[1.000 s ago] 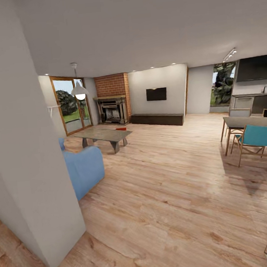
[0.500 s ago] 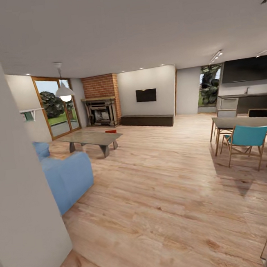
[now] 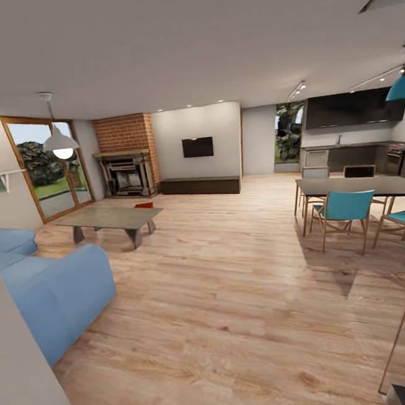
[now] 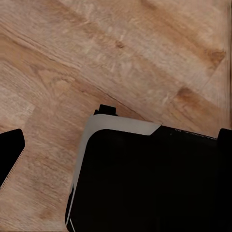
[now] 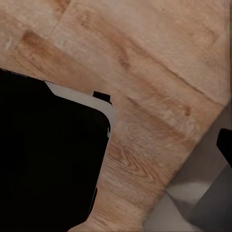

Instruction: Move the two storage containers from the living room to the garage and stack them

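Wood-plank flooring (image 3: 237,298) runs across the whole living room, from the near foreground to the far cream wall (image 3: 198,128). A blue sofa (image 3: 53,293) sits at the left, close to the camera, and a grey wall edge (image 3: 22,383) cuts into the lower-left corner. To the right stands a dark dining table (image 3: 363,185) with teal chairs (image 3: 343,209) around it, and a dark kitchen unit (image 3: 353,152) lies behind. Wood-framed glass doors (image 3: 50,175) open onto greenery at the left, next to a brick column (image 3: 123,133) with a fireplace (image 3: 125,176) at its foot. A low coffee table (image 3: 110,218) stands in front of the sofa. A black TV (image 3: 198,147) hangs on the far wall, and a white pendant lamp (image 3: 61,142) hangs near the doors. One small red shape, a storage container (image 3: 143,205), shows just behind the coffee table's far end; a second one cannot be made out. Both wrist views look down on plank floor and the robot's dark base (image 4: 150,179); I cannot tell how either claw stands.
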Controlling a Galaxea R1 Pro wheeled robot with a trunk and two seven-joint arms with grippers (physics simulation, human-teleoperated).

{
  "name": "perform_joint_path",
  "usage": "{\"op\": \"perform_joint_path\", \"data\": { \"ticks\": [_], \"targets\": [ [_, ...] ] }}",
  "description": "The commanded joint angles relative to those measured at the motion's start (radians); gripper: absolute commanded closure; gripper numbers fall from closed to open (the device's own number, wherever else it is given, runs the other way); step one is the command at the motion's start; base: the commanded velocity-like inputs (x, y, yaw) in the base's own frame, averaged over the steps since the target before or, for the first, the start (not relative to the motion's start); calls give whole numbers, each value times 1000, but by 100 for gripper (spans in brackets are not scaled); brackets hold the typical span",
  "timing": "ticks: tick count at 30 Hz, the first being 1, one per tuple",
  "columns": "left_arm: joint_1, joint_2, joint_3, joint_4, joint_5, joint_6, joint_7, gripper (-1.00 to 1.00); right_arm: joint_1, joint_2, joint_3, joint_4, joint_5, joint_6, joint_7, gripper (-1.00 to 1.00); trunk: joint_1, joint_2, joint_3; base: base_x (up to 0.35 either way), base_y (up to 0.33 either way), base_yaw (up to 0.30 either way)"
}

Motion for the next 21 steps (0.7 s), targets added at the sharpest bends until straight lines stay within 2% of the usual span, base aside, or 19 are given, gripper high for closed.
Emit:
{"op": "perform_joint_path", "data": {
  "ticks": [1,6,21],
  "targets": [
    [0,0,8,1,4,-2,-2,-100,-1,0,1,3,10,-5,-3,-100,1,0,0,323,0,-242],
    [0,0,8,1,3,-1,-2,-100,-1,0,1,3,11,-5,-4,-100,1,0,0,323,0,-106],
    [0,-1,7,1,2,1,-2,-100,-1,-1,1,3,12,-6,-4,-100,1,0,0,323,0,-2]
  ]
}}
